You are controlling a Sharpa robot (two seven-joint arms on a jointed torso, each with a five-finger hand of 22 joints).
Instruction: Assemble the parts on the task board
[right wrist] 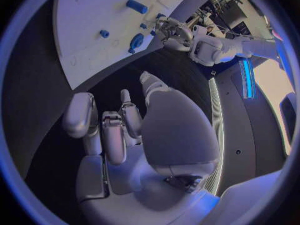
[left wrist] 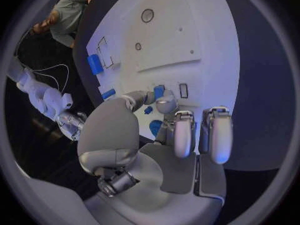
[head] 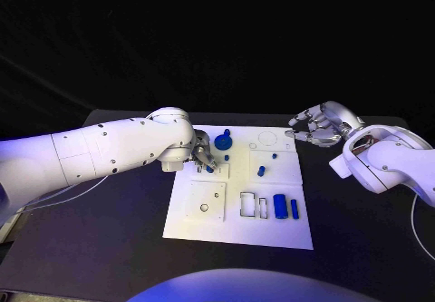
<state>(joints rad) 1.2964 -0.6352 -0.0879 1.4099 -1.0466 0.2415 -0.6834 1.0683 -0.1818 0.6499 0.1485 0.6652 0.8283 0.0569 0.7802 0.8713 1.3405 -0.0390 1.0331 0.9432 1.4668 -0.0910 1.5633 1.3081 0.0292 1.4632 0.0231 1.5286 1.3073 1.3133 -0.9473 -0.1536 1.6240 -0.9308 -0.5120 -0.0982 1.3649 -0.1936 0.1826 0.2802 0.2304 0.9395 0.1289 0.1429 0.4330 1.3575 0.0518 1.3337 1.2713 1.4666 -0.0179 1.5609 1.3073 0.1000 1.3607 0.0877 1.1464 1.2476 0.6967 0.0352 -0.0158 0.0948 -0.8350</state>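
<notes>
The white task board (head: 237,223) lies mid-table. My left hand (head: 201,155) hangs over its upper left part and pinches a small blue part (head: 209,168) between thumb and a fingertip. The left wrist view shows that blue part (left wrist: 159,91) at the fingertips (left wrist: 166,105), close to a small rectangular slot (left wrist: 183,90). A round blue part (head: 224,139), three small pegs (head: 261,170) and two blue cylinders (head: 280,206) sit on the board. My right hand (head: 318,126) hovers off the board's far right corner, fingers loosely curled and holding nothing.
A square plate with a hole (head: 205,201) and rectangular cutouts (head: 247,204) occupy the board's near half. Black table (head: 100,245) surrounds the board. The right wrist view shows the board (right wrist: 94,15) and my left hand (right wrist: 178,32) beyond my right hand (right wrist: 125,130).
</notes>
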